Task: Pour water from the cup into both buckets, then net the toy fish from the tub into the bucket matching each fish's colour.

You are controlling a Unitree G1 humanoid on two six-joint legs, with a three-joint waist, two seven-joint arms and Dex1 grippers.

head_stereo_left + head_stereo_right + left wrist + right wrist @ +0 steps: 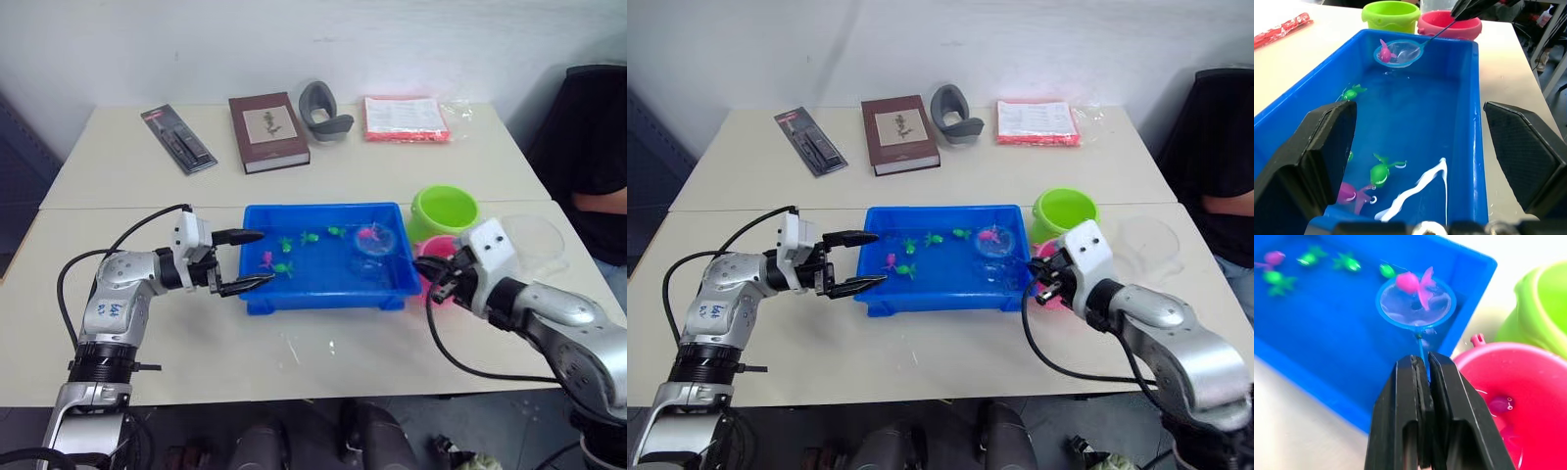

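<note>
— Left eye view, what lies around on the table?

— At the far side a brown book, a red packet, a grey holder and a flat dark package. A person's dark sleeve is at the right edge.

— And the tub?

— Bright blue, in the middle, with green and pink toy fish in water. The green bucket and pink bucket stand just beside its right end, the clear cup to the right of them.

— The grippers?

— The right gripper is clenched on the net stick; one pink fish lies in the hoop above the tub. The left gripper is spread apart at the tub's left wall, grasping nothing.
</note>
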